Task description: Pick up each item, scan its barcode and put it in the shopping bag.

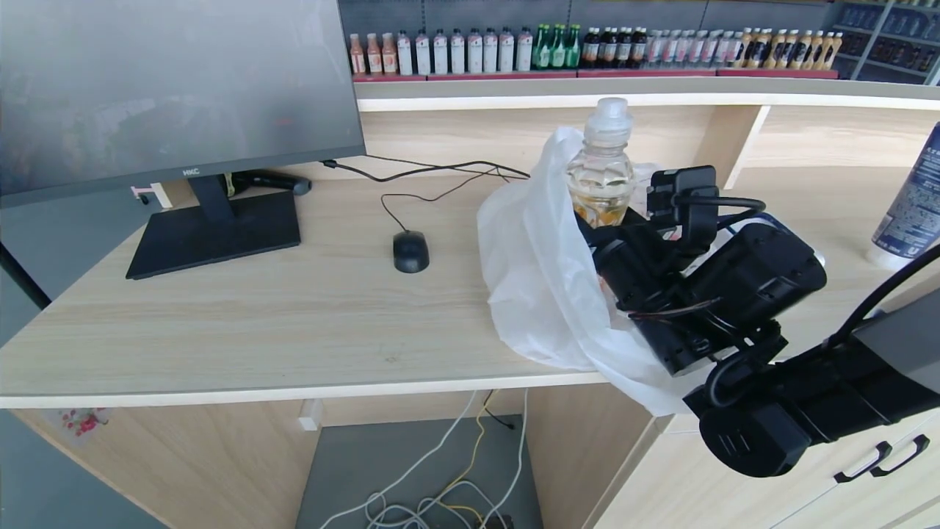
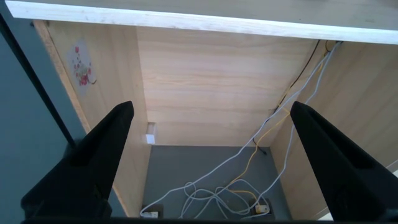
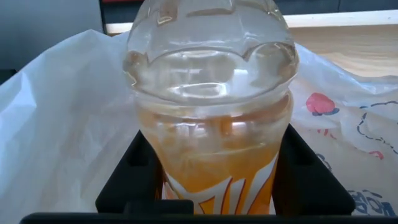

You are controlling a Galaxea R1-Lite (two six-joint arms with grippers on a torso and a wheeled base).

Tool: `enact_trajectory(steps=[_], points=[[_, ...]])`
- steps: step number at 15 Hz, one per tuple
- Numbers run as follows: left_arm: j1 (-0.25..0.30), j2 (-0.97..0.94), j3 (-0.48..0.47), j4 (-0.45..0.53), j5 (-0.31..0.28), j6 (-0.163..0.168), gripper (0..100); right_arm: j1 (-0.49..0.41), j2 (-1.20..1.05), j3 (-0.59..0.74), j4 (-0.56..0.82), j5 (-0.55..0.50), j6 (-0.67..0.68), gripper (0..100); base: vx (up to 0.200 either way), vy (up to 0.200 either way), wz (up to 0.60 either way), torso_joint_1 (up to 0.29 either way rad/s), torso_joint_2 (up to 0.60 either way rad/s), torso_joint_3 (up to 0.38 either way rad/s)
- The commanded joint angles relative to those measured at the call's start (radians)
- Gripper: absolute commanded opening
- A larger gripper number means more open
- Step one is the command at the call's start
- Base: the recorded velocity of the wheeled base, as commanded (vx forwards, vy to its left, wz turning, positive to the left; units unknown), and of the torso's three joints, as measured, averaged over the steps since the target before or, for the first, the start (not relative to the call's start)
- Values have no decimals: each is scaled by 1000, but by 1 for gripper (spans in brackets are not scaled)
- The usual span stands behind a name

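A clear plastic bottle with pale yellow drink and an orange label stands upright over the open white shopping bag at the counter's right. My right gripper is shut on the bottle's lower body. In the right wrist view the bottle sits between the black fingers, with the bag around and behind it. My left gripper hangs open below the counter edge, facing the space under the desk, with nothing between its fingers.
A monitor on a black stand is at the counter's left, with a handheld scanner behind the stand and a black mouse with cables mid-counter. A blue-white tube stands at far right. Loose cables lie on the floor beneath.
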State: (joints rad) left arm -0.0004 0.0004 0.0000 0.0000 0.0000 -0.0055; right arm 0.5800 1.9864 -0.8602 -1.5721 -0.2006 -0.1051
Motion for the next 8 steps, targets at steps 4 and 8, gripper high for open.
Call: enact_trajectory(steps=[4,8], points=[[-1,0,0,0,0,-1,100,1,29,4,1,-2,4,0,0,0,0,0,0,0],[0,0,0,0,0,-1,100,0,49,1,1,-2,5,0,0,0,0,0,0,0]])
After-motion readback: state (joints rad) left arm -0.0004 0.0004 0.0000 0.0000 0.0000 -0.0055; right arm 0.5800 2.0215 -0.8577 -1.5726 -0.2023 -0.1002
